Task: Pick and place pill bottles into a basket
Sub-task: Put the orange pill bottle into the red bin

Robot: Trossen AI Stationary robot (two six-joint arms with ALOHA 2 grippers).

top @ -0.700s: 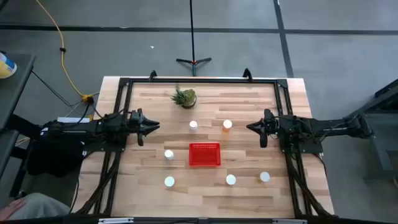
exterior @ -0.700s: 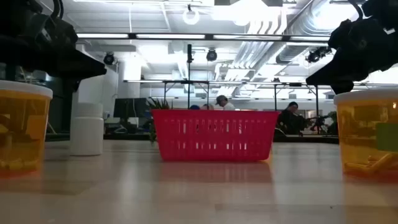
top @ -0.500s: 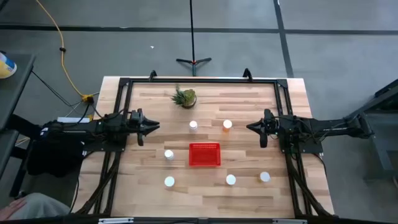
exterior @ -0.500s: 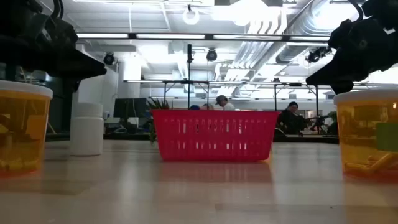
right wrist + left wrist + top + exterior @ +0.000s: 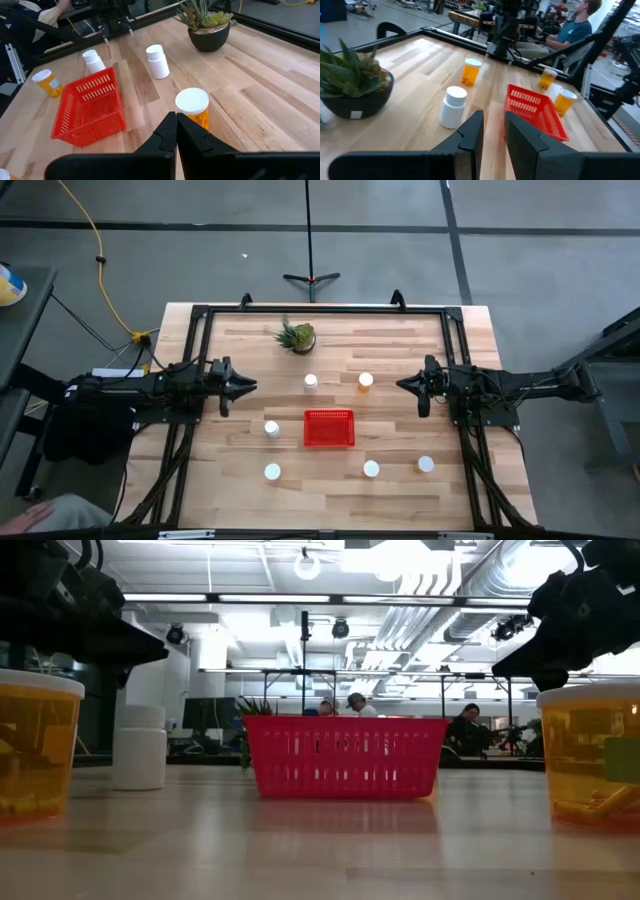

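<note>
The red mesh basket (image 5: 329, 428) stands at the table's middle, also in the low view (image 5: 343, 756). Several white-capped pill bottles stand upright on their bases around it: a white one (image 5: 311, 382) and an orange one (image 5: 365, 381) on its far side, a white one (image 5: 271, 428) at its left, and three (image 5: 272, 472) (image 5: 371, 469) (image 5: 426, 465) on the near side. My left gripper (image 5: 248, 385) hovers left of them, its fingers (image 5: 471, 134) a narrow gap apart and empty. My right gripper (image 5: 402, 385) hovers at the right, shut and empty, just short of the orange bottle (image 5: 193, 107).
A small spiky green plant in a dark pot (image 5: 297, 336) stands at the far middle of the table. A black frame (image 5: 320, 308) runs along the table's edges. People sit in the room beyond the table (image 5: 575, 27).
</note>
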